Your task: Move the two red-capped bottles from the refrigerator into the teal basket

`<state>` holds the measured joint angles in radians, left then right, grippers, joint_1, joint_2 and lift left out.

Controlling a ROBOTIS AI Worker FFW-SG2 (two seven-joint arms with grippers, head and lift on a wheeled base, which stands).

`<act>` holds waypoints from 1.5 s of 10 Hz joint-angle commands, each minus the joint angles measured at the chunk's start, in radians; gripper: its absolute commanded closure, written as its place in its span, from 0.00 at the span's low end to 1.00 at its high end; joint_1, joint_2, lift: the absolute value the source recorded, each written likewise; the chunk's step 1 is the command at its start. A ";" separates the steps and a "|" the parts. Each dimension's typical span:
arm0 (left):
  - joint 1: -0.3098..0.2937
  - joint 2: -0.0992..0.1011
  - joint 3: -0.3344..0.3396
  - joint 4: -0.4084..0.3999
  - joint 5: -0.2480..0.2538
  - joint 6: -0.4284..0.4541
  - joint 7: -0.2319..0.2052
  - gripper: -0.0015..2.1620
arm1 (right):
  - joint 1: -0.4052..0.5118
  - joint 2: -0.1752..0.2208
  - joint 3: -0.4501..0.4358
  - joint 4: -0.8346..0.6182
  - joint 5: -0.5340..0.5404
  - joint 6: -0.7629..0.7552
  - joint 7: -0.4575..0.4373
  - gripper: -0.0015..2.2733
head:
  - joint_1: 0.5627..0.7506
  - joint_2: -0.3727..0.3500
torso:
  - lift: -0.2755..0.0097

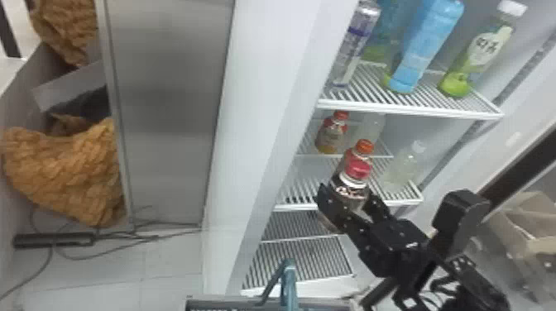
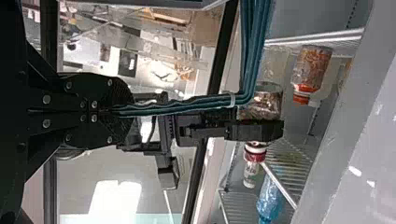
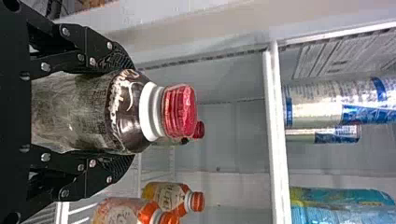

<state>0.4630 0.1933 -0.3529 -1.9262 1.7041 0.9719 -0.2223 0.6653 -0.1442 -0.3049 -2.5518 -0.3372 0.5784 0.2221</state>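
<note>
In the head view my right gripper point(image 1: 351, 202) is shut around a dark bottle point(image 1: 349, 188) with a red cap, held upright in front of the refrigerator's middle shelf. The right wrist view has the bottle point(image 3: 93, 112) between the fingers of the gripper point(image 3: 128, 112), and another red cap point(image 3: 199, 129) partly hidden behind it. In the left wrist view my left gripper point(image 2: 123, 111) is shut on the basket's teal handle point(image 2: 173, 108). The handle point(image 1: 289, 281) rises at the head view's bottom edge; the basket's inside is hidden.
Orange-capped bottles point(image 3: 168, 196) stand near the held one. Clear bottle point(image 1: 401, 167) sits at the shelf's right. An upper shelf point(image 1: 413, 108) holds a can, a blue bottle point(image 1: 426, 45) and a green one. Refrigerator's side wall point(image 1: 248, 136) lies left; lower racks point(image 1: 306, 256) are below.
</note>
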 commanded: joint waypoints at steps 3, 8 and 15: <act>-0.004 -0.002 0.000 0.020 0.007 0.010 0.003 0.54 | 0.076 0.003 -0.020 -0.181 -0.042 0.180 -0.007 0.31 | 0.70 0.03 | 0.18; -0.016 -0.003 -0.002 0.038 -0.009 -0.030 0.001 0.54 | 0.137 0.009 -0.084 -0.387 -0.048 0.592 -0.058 0.31 | 0.70 0.03 | 0.18; -0.075 -0.009 -0.034 0.143 -0.011 -0.101 -0.034 0.53 | 0.113 0.011 -0.078 -0.323 -0.026 0.644 -0.059 0.31 | 0.70 0.03 | 0.18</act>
<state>0.3878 0.1841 -0.3865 -1.7837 1.6948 0.8737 -0.2561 0.7763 -0.1346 -0.3838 -2.8858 -0.3750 1.2376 0.1614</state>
